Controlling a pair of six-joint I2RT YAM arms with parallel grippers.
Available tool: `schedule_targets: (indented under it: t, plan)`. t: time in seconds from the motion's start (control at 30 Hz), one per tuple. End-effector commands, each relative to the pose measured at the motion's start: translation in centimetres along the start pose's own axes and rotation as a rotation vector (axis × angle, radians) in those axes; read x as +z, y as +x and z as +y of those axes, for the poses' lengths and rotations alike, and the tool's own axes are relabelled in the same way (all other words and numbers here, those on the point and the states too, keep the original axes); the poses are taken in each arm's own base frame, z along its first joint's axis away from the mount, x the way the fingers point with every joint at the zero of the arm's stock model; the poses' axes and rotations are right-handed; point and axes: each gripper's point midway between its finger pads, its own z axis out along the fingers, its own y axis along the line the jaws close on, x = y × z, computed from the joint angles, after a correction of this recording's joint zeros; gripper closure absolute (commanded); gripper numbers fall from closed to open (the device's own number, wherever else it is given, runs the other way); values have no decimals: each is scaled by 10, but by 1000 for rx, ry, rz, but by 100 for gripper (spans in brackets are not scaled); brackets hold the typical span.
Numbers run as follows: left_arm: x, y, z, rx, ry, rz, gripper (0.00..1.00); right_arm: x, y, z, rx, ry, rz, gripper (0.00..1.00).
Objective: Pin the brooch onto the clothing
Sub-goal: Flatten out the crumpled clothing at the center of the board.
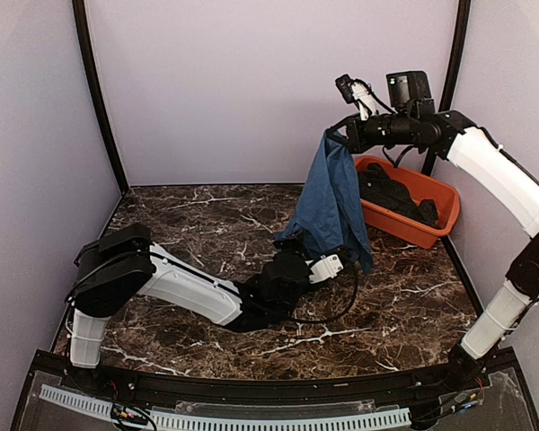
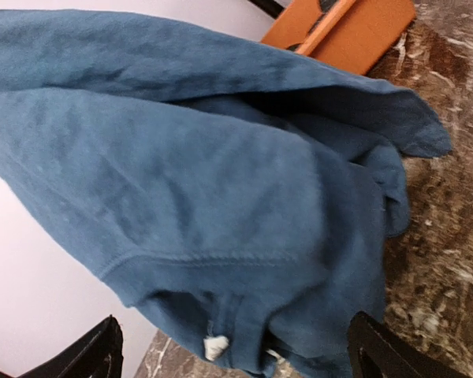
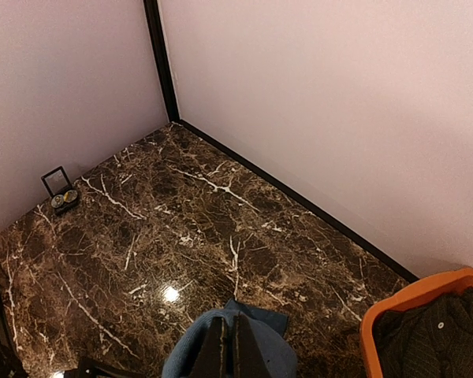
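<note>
R gripper is up high, jaws pressed together on top edge of shirt. Shirt hangs from it over mid-table, just in front of orange tub; can't tell if the hem touches the marble. Dark clothes lie in tub. L gripper is low at shirt's bottom edge, jaws spread wide, hem just ahead of its fingers, nothing pinched. Small black case w/ two round items sits by left wall, well apart from shirt.
</note>
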Motion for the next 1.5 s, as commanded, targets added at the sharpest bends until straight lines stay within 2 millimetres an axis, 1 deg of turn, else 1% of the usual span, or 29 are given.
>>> schedule_targets:
  t: [0.0,0.1,0.27,0.4,0.47,0.53,0.57,0.6,0.63,0.67,0.73,0.8,0.83,0.87,0.9,0.93,0.97,1.0,1.03,1.07,1.1,1.17,1.2,1.23,1.27,1.3,1.37,1.43,1.47]
  plan:
    - [0,-33,69,-75,-285,-48,1,-5,-11,-1,3,-1,-51,100]
    - [4,-42,73,-111,-330,-78,1,-5,-11,0,5,-4,-50,100]
    - [16,-50,56,-133,-279,-109,1,-6,-10,1,10,-7,-49,100]
    - [22,-50,53,-150,-271,-104,3,-9,-11,2,9,-6,-47,100]
    - [25,-48,54,-163,-270,-98,17,-9,-11,1,8,-3,-46,100]
    - [27,-47,59,-173,-283,-90,48,-9,-10,1,7,1,-43,100]
    - [26,-46,63,-182,-299,-83,56,-9,-10,0,6,3,-42,100]
    - [25,-47,68,-181,-310,-82,72,-9,-10,0,5,6,-41,100]
    - [23,-46,73,-191,-325,-77,78,-9,-8,-2,4,10,-37,100]
    - [20,-48,81,-199,-335,-78,88,-8,-7,-3,5,14,-32,100]
    - [11,-50,98,-217,-350,-69,98,-7,-2,-7,6,22,-18,100]
    - [3,-49,116,-229,-336,-52,99,-7,5,-14,12,30,3,100]
    - [-6,-53,141,-296,-343,-58,99,-8,10,-16,14,28,16,100]
    - [-6,-43,137,-248,-293,-7,99,-8,14,-16,14,18,29,100]
    - [-16,-45,171,-350,-304,-11,99,-8,20,-16,11,8,44,100]
    - [-17,-31,167,-306,-246,52,99,-8,24,-14,6,-3,58,100]
    - [-30,-29,205,-419,-269,49,99,-8,29,-12,2,-20,70,100]
    - [-32,-11,212,-394,-238,113,99,-8,33,-6,-2,-49,77,100]
    - [-48,-10,240,-477,-251,101,99,-7,38,0,-3,-88,84,100]
    - [-53,5,244,-446,-228,153,99,-4,44,9,-5,-133,95,100]
    - [-68,7,263,-478,-242,147,99,0,52,18,-6,-181,112,100]
    - [-85,24,272,-444,-237,195,99,12,69,40,-20,-269,155,100]
    - [-90,34,269,-411,-222,235,99,20,79,52,-36,-304,183,99]
    - [-98,42,269,-423,-218,250,99,29,92,63,-51,-331,219,93]
    - [-102,53,263,-418,-202,285,99,39,104,71,-69,-349,253,86]
    - [-106,61,258,-417,-191,303,99,48,115,77,-78,-359,281,76]
    - [-111,79,242,-412,-155,359,99,66,134,81,-65,-360,334,57]
    - [-114,98,223,-381,-113,431,99,78,154,80,-45,-349,384,44]
    - [-114,102,217,-399,-104,446,99,80,162,78,-44,-336,401,37]
